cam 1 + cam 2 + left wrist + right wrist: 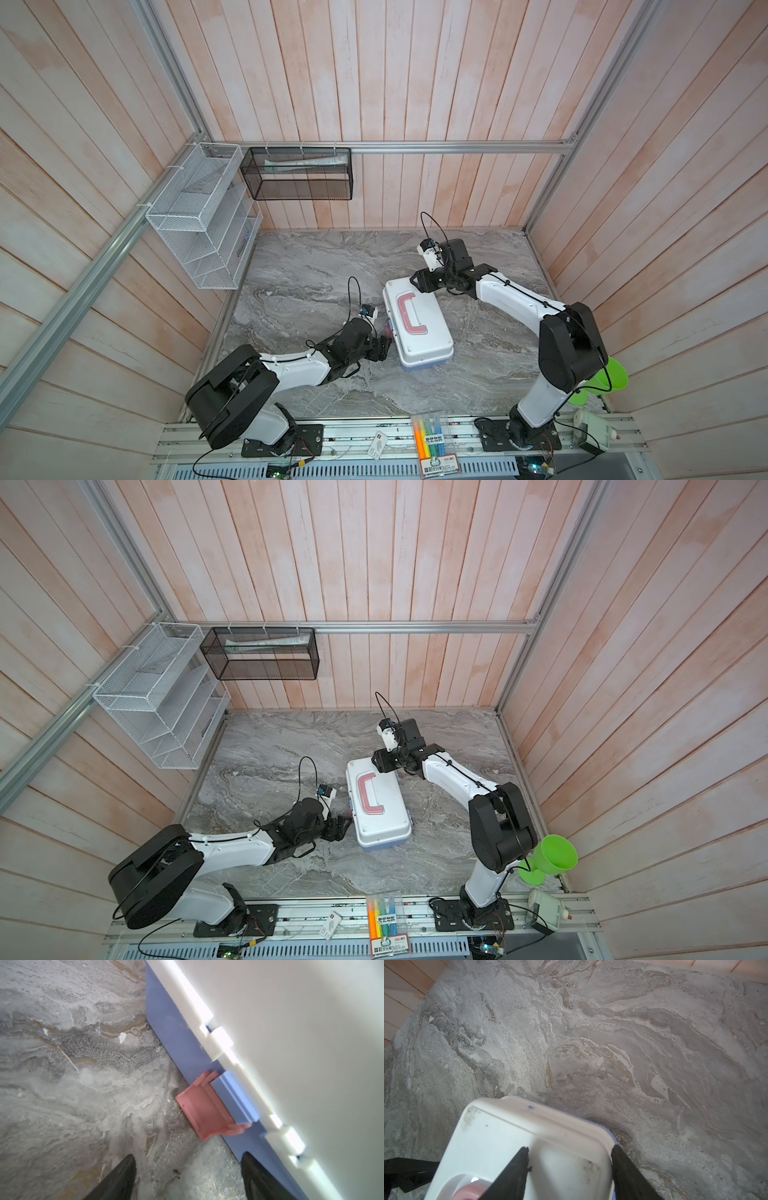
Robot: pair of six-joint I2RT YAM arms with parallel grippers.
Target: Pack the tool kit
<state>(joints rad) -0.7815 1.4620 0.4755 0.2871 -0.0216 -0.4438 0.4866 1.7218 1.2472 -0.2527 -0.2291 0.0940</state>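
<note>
Left wrist view: empty, wide-open left gripper [189,1156] faces mid-frame pink latch [207,1109], apparently to fasten it; open right gripper [570,1148] braces tool kit [430,345].

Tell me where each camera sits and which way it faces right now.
Top views: high above the front rail, looking down at the marble table and closed tool kit case; both arms show whole.
Left wrist: low beside the case, facing its pink latch; left gripper tips show, apart.
Right wrist: above the case's far corner, facing down; right gripper straddles the white lid.
Shared: both wrist views show the case and table.
</note>
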